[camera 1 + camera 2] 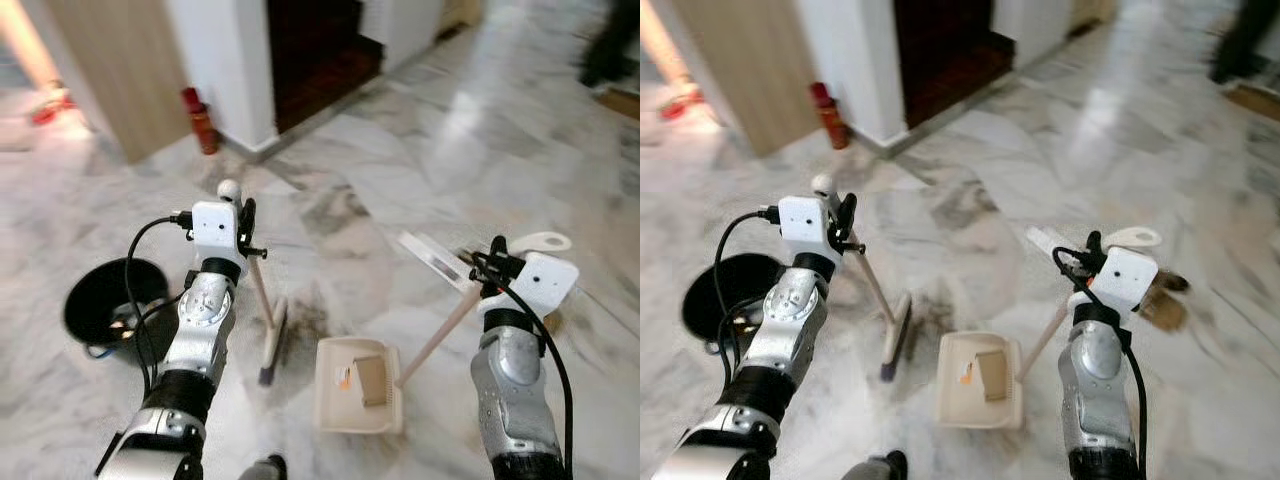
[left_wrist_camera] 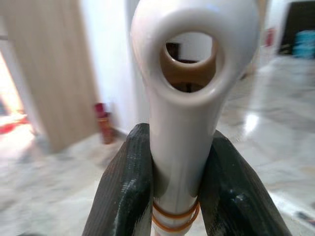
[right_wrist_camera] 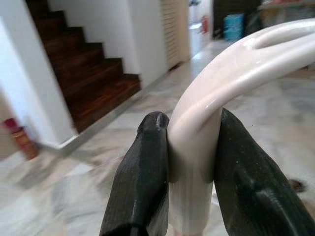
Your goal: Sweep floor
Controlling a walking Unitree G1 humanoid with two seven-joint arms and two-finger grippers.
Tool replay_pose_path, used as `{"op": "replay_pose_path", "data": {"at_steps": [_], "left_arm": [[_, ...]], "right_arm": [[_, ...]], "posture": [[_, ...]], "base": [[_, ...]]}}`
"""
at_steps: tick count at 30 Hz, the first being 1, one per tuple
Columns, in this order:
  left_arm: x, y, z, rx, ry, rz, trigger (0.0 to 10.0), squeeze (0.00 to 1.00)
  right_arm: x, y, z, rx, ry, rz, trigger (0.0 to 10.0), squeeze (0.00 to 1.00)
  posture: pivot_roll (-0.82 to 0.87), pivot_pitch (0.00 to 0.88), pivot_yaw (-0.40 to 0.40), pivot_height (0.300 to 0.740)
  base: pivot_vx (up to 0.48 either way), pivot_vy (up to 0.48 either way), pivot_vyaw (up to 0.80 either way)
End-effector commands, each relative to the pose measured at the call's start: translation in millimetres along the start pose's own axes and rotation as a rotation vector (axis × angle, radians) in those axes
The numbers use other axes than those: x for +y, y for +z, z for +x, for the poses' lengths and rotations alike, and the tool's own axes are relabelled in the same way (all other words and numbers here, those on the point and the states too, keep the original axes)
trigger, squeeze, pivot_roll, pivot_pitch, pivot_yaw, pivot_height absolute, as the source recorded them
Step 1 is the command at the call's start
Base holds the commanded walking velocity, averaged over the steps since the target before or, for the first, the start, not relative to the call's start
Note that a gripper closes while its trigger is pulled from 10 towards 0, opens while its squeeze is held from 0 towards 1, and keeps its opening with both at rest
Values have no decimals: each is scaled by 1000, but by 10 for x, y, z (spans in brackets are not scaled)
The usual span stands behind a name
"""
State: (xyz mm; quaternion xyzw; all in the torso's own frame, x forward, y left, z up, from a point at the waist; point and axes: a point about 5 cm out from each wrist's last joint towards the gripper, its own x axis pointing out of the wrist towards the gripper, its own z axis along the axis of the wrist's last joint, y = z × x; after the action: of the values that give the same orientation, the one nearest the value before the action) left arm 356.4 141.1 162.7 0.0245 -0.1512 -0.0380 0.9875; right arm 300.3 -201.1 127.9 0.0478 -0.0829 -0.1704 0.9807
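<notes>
The left end effector point(image 2: 178, 187) pinches the cream plastic broom handle point(image 1: 258, 268); the right end effector point(image 3: 189, 167) pinches the cream long-handled dustpan point(image 1: 358, 385). Both grips sit near the handle tops (poor leverage), so the dustpan could tilt, spilling its brown scrap point(image 1: 370, 380) onto the marble floor point(image 1: 400, 140).

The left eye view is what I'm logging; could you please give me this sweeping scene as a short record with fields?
left gripper: shut on the broom handle, near its looped top
broom head: on the marble floor, left of the dustpan
right gripper: shut on the dustpan handle
dustpan: cream, flat on the floor, a cardboard scrap and a small orange bit inside
black bucket: on the floor by the left arm
background: red fire extinguisher by the white wall, dark wooden stairs
</notes>
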Motion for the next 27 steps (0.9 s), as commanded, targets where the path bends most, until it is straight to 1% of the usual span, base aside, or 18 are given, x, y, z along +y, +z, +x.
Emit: {"op": "replay_pose_path", "data": {"at_steps": [1, 9, 27], "left_arm": [[-46, 115, 48, -52, -16, 0, 10000, 0], [-73, 116, 49, -52, -30, -5, 10000, 0], [-87, 120, 30, -53, -39, -9, 10000, 0]], "right_arm": [[-31, 86, 14, -44, -8, 6, 10000, 0], [-22, 95, 31, -48, -5, 7, 10000, 0], [-1, 66, 25, -40, -6, 21, 10000, 0]], "posture": [[42, 119, -24, 740], [49, 106, -21, 740], [62, 111, -19, 740]], "base": [[0, 0, 800], [0, 0, 800], [0, 0, 794]]}}
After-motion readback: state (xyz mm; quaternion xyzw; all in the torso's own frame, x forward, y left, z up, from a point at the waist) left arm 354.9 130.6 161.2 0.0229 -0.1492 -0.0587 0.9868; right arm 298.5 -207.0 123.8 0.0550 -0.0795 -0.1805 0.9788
